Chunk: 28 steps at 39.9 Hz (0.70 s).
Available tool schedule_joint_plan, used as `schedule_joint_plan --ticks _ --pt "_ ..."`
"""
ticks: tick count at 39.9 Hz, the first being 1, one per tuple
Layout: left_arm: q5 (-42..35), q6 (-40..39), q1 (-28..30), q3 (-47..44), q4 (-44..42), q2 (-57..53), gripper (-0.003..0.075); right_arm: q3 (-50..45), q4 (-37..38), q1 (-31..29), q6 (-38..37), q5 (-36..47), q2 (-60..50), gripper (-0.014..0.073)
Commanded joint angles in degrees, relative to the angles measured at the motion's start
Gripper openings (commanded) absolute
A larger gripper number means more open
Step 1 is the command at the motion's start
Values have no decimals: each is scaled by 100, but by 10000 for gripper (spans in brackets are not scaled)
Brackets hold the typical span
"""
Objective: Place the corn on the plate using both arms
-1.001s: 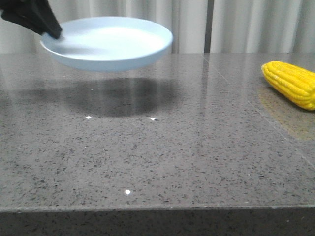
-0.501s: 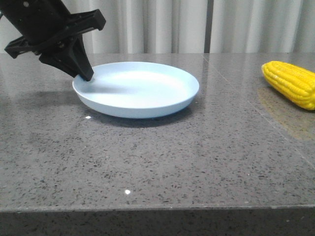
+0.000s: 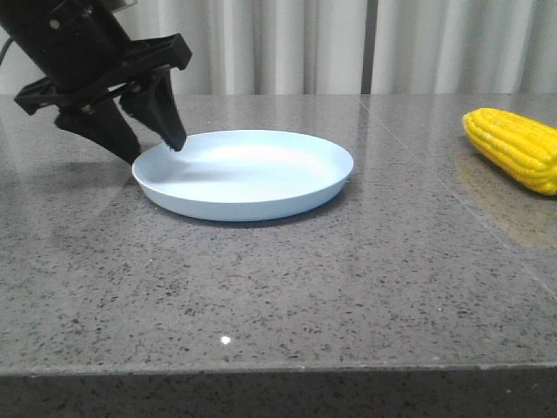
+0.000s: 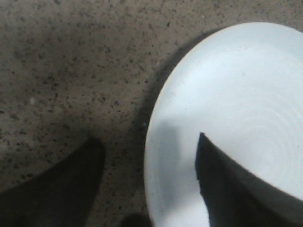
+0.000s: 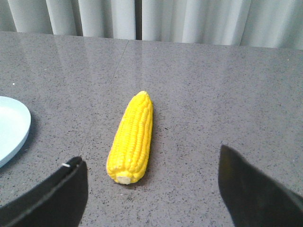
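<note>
The pale blue plate (image 3: 261, 167) lies flat on the table, left of centre. My left gripper (image 3: 155, 146) is open and straddles the plate's left rim, one finger over the inside and one outside, touching nothing. In the left wrist view the plate (image 4: 236, 90) lies under one finger (image 4: 227, 189), with the gripper (image 4: 149, 140) open over the rim. The yellow corn (image 3: 513, 148) lies on the table at the far right. In the right wrist view the corn (image 5: 132, 135) lies stub end toward my open, empty right gripper (image 5: 151, 158), just beyond the fingertips. The right gripper is out of the front view.
The table is a grey speckled stone top (image 3: 348, 279) with its front edge near the camera. White curtains (image 3: 305, 43) hang behind it. The plate's edge (image 5: 12, 127) shows in the right wrist view, well apart from the corn.
The plate came down from the air onto the table and shifted a little right. My left gripper opened and let go of its rim. The corn has not moved.
</note>
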<state>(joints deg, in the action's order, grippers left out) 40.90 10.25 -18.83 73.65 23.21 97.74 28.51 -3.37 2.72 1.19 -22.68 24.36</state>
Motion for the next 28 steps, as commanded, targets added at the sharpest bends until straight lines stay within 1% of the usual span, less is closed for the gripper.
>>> schedule_joint_plan --ticks 1,3,6,10,12,14,17,19,21,26,28 --pt "-285 22 123 211 -100 -566 532 191 -15 -26 4 494 76 591" --pt "-258 22 200 211 -219 -736 516 191 -15 -26 4 494 76 591" --pt "-164 -66 382 211 -386 -1022 433 191 -15 -26 4 494 76 591" --pt "68 -177 637 211 -748 -1369 253 191 -15 -26 4 494 76 591" --pt "175 -178 754 211 -828 -1532 149 191 -15 -26 4 494 76 591" --pt "214 -178 858 173 -894 -1699 73 191 -15 -26 4 494 76 591" --pt "192 -178 941 52 -1021 -1953 -10 191 -15 -26 4 494 76 591" --pt "166 -186 994 -68 -1116 -2132 -20 191 -15 -26 4 494 76 591" --pt "141 -355 1029 -200 -1309 -2307 -20 191 -15 -26 4 494 76 591" --pt "141 -1180 1037 -576 -2413 -2780 -20 191 -15 -26 4 494 76 591" --pt "141 -1379 1037 -728 -2674 -2997 -20 191 -15 -26 4 494 76 591"
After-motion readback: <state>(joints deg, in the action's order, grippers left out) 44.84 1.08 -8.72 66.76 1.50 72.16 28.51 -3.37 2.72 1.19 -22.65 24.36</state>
